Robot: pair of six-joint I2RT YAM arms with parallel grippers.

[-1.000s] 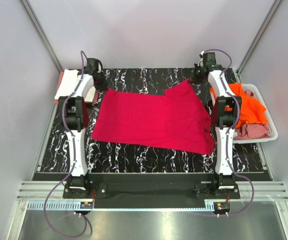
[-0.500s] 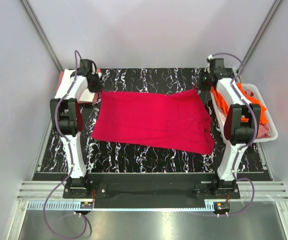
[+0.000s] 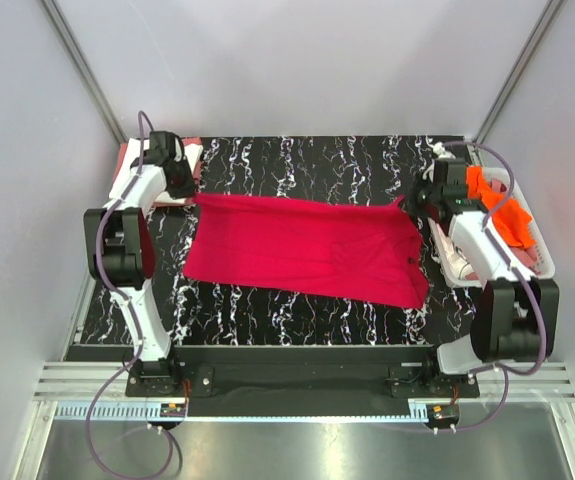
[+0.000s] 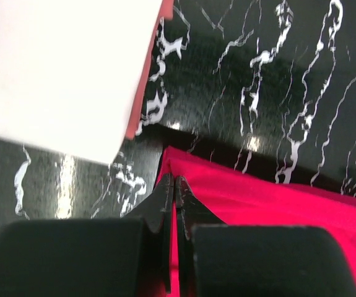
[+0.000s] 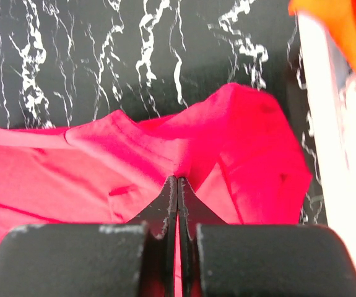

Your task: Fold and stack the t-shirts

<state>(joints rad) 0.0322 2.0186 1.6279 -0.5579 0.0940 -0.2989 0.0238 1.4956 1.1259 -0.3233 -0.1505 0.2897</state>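
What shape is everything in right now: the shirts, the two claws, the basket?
crimson t-shirt: spread on the table, far edge stretched between both grippers.
left gripper: shut on the crimson t-shirt's far left corner.
right gripper: shut on its far right corner.
white t-shirt: folded, lying on a salmon-pink one.
orange t-shirt: crumpled in the basket.

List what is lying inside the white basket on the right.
A bright orange t-shirt shows, bunched at the far end of the basket. The right arm crosses above the rest, so whatever lies beneath it or under the orange cloth is hidden.
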